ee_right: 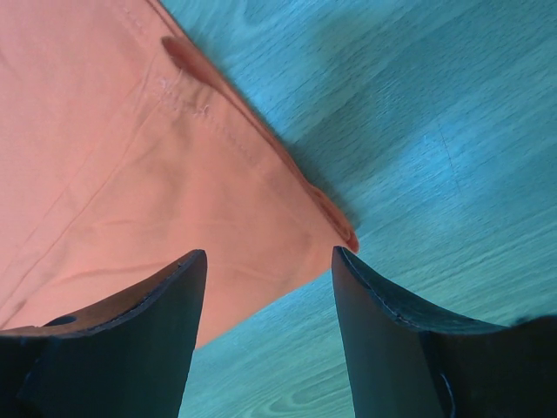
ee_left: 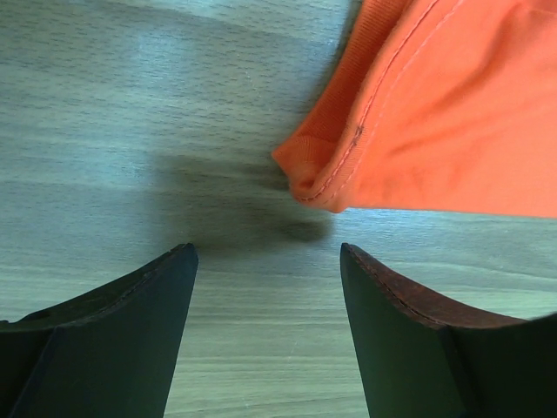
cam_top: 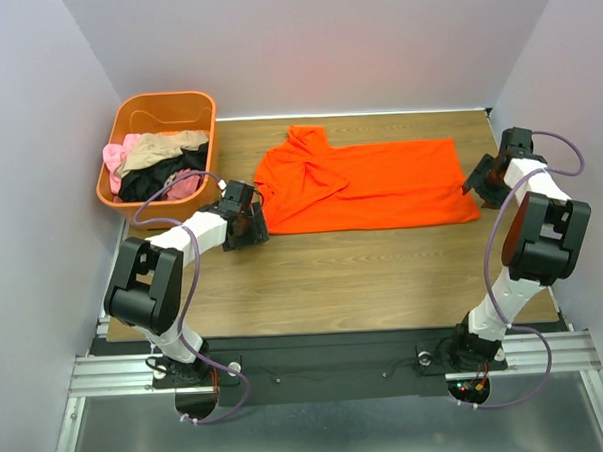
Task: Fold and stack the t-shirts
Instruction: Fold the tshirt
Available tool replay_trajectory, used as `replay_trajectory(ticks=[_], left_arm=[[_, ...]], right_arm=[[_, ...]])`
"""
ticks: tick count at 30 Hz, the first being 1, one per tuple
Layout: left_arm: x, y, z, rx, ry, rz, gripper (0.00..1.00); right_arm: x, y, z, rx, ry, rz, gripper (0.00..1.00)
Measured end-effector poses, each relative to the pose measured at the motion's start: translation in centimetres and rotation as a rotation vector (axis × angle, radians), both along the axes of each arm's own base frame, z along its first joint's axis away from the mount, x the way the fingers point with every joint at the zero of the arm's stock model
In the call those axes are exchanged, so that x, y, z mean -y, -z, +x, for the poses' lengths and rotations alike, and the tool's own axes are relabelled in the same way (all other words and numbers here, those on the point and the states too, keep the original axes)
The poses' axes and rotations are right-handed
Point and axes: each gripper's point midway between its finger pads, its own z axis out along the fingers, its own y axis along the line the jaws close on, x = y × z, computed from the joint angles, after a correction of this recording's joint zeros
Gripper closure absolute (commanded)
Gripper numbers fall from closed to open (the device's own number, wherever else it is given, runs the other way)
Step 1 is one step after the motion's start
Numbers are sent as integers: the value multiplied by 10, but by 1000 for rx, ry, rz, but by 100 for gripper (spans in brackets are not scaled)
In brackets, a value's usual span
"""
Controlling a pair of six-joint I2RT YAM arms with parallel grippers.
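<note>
Ideally the left gripper (ee_left: 267,250), open and empty just short of the orange tee's (cam_top: 380,183) near corner, and the right gripper (ee_right: 269,252), open over the opposite corner, each pinch the hem low against the surface (cam_top: 334,275) where the tee lies spread.

No text, label or number is readable; the heaped t-shirts (cam_top: 162,164) are perhaps too small to judge.

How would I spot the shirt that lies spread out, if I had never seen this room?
Look at the wooden table; beside the orange tub at its far left corner lies the orange-red t-shirt. It alone is spread out on the wood, while the pink, tan and black garments sit crumpled inside the tub.
</note>
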Motion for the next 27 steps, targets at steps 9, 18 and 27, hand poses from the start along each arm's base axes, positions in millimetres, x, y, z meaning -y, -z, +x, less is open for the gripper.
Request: replay_trajectory(ticks=[9, 18, 27], left_arm=[[-3, -1, 2, 1, -10, -4, 22], [-3, -2, 3, 6, -12, -12, 24], [-4, -6, 7, 26, -15, -17, 31]], right_arm=[[0, 32, -6, -59, 13, 13, 39], [4, 46, -13, -90, 39, -8, 42], [10, 47, -14, -87, 57, -38, 43]])
